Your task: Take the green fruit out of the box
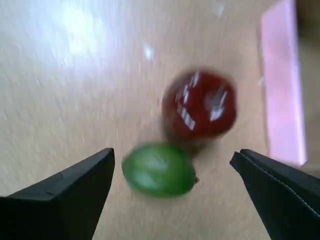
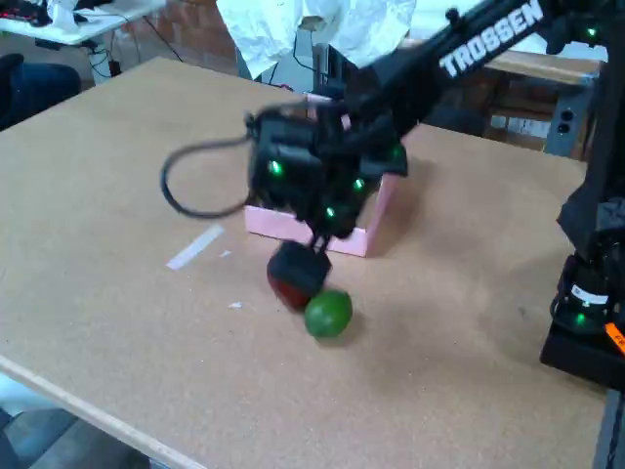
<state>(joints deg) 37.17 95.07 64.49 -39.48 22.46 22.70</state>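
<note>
A broad brown table (image 2: pixel 117 195) with a fine-grained, cork-like top fills most of the fixed view. Reaching across it from the upper right is the black robot arm (image 2: pixel 469 49), its white lettering legible on the upper link and small green lights glowing on the wrist housing. Behind the wrist sits the pink box (image 2: pixel 293 225), resting on the tabletop; in the wrist view only one pink edge of it shows at the upper right.

The gripper (image 1: pixel 172 167) hangs low over the table in front of the box. In the wrist view its two dark fingers (image 1: pixel 75 192) stand wide apart at the lower corners and hold nothing.

The dark-red apple (image 1: pixel 200 105) lies on the table outside the box, glossy with white highlights, though blurred. In the fixed view it is mostly hidden behind the gripper.

The green fruit (image 1: pixel 159 169) lies on the bare tabletop, also outside the box, just beside the apple and on the side nearer the wrist camera; whether the two touch cannot be told. In the wrist view it sits between the spread fingers, closer to the left one, with clear gaps on both sides. In the fixed view it rests just below and right of the gripper.
</note>
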